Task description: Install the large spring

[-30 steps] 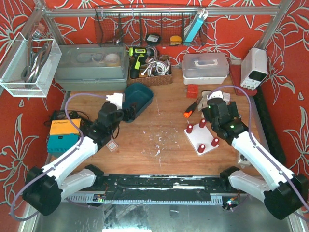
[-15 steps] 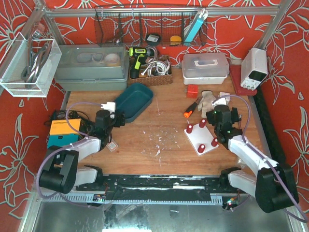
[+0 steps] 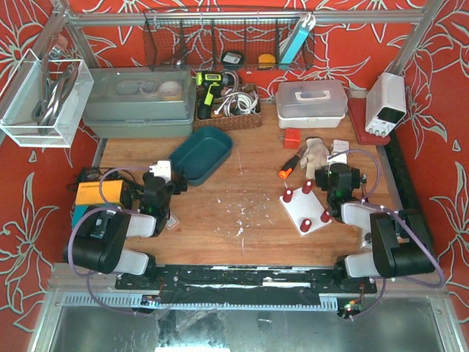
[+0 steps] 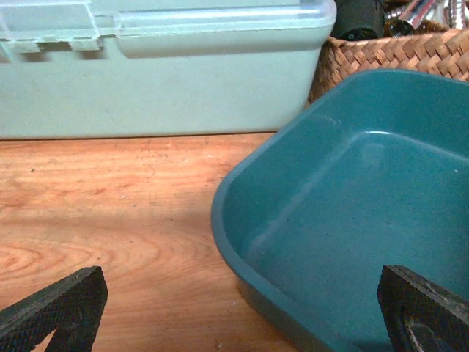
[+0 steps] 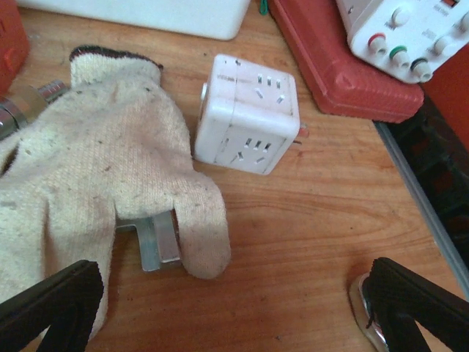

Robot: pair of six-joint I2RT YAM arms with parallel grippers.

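Observation:
I see no large spring in any view. The white plate [image 3: 308,210] with several red posts lies right of centre. My right gripper [image 3: 338,173] sits low just behind it, open and empty; in the right wrist view [image 5: 234,319] its fingertips [image 5: 47,304] stand wide apart over bare wood, facing a cream work glove [image 5: 88,176]. My left gripper [image 3: 173,186] is open and empty, held above the table in front of the teal tray [image 3: 220,147]. In the left wrist view [image 4: 238,326] the tray's near rim [image 4: 227,235] lies between the fingertips [image 4: 55,308], and the tray looks empty.
A white socket cube [image 5: 248,114], a metal bracket [image 5: 157,246] under the glove and a shiny metal piece [image 5: 363,308] lie near the right gripper. An orange-handled screwdriver [image 3: 288,167], red case [image 5: 344,70], power supply [image 3: 386,103], grey lidded bin [image 4: 161,66] and wicker basket [image 3: 227,117] stand behind.
Both arms have folded back and down toward their bases. The left gripper has drawn left, away from the teal tray; the right gripper has dropped low behind the white plate.

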